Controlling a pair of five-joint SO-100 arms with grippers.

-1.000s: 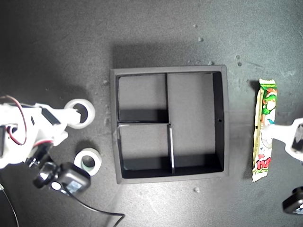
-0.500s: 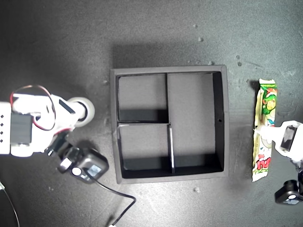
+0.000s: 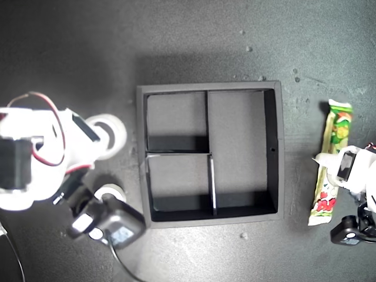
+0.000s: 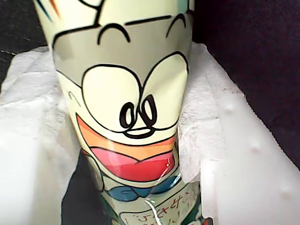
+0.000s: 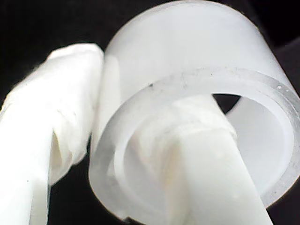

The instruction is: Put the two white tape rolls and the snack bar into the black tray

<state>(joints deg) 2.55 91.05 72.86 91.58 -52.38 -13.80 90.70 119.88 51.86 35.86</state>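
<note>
Beside the black tray [image 3: 211,88]: first end effector [image 3: 329,167] clamping snack bar [image 3: 330,167], second end effector [image 3: 103,136] pinching tape roll [image 3: 114,134] wall; next, carry into compartments.

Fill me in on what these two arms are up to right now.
Both arms are picking things up to load the black tray, which holds nothing yet. My first pincer, at the exterior view's right, is closed around the snack bar. My second pincer, at that view's left, grips the wider white tape roll, one finger through its centre and one outside its wall. The smaller tape roll lies below it in that view, partly hidden by the arm.
</note>
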